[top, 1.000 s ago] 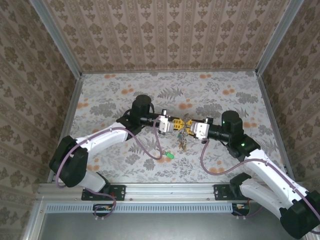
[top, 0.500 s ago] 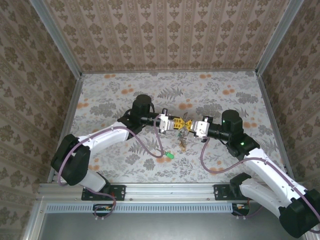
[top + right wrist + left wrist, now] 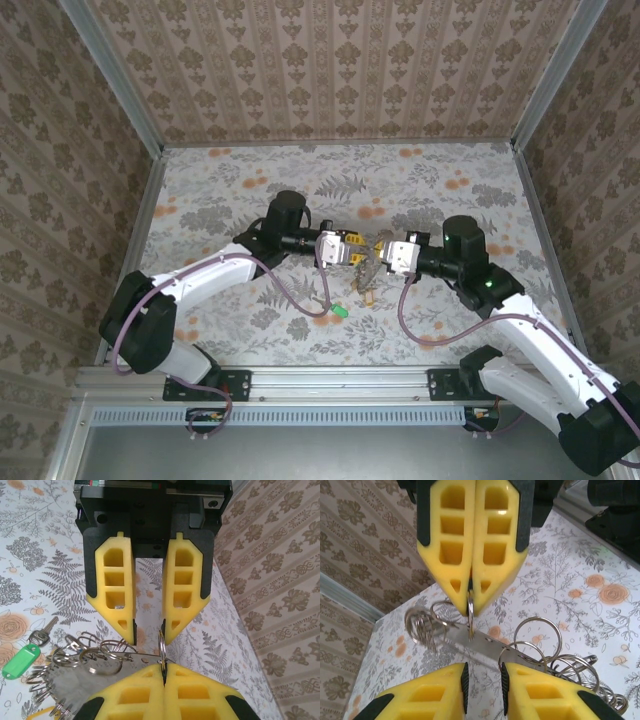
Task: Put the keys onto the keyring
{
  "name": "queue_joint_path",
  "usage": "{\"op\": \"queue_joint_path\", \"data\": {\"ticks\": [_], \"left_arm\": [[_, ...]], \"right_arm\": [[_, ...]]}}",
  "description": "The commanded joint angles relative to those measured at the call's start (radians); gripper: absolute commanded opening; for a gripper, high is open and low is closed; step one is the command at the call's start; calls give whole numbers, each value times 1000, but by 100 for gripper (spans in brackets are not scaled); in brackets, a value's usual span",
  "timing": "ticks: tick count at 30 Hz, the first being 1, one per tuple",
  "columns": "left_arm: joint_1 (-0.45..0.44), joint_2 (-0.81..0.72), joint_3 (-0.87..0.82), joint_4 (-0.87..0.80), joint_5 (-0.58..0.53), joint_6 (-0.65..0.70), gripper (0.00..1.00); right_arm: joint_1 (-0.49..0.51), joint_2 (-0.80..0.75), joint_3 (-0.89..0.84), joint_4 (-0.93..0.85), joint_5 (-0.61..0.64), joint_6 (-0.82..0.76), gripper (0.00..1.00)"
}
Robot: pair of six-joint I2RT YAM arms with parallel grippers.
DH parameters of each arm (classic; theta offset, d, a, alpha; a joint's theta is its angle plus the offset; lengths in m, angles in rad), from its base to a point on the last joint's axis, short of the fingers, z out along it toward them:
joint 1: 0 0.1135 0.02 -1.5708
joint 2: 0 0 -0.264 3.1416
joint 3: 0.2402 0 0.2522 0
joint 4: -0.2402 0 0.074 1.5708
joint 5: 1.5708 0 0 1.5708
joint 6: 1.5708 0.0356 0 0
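**Spotter A:** Starting on your left, a green-headed key point(image 3: 340, 311) lies by itself on the floral table point(image 3: 220, 190). It sits just beside the loop of purple cable point(image 3: 300, 298), nearer to you than both grippers. It is apart from everything the arms are handling.

**Spotter B:** Next comes your left gripper point(image 3: 353, 250), over the middle of the table and pointing right. Its yellow fingers point(image 3: 425, 697) stand slightly apart with a narrow gap between them. You have nothing caught in that gap, so this gripper is holding nothing.

**Spotter A:** Your right wrist camera agrees, though from that side the keyring's hoop reaches into the gap. Just off those fingertips runs a flat metal bar point(image 3: 487, 642) with a bunch of silvery split rings point(image 3: 427, 625) threaded along it.

**Spotter B:** From above, the bunch hangs between your two grippers, slightly toward you. A yellow-orange key head point(image 3: 367, 292) shows at its lower end. I cannot tell you whether the bunch touches the table, and it is too small from above to count keys.

**Spotter A:** Now the keyring point(image 3: 161, 647). You see it edge-on, a thin hoop standing upright at the right end of the bar.

**Spotter B:** It is in your right gripper point(image 3: 163, 669), which points left, tip to tip with the left one. The fingers are pressed flat together, and the hoop's rim is pinched at their very tips. So your right side carries the keyring while your left side is loose.
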Motion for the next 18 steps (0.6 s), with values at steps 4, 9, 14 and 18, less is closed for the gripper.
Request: {"op": "queue_joint_path", "data": {"ticks": [4,9,14,18], "left_arm": [[-18,-25,47,-31,-17,39,26],[-31,-20,50,-10,-12,26,25],[-41,-20,50,3,2,30,17],[-43,-24,53,3,-7,32,14]], "right_arm": [[23,-17,25,-18,32,-56,0],[38,-22,18,-12,43,-73,0],[43,-22,17,-17,52,-84,0],[46,-25,14,-21,60,-90,0]]}}
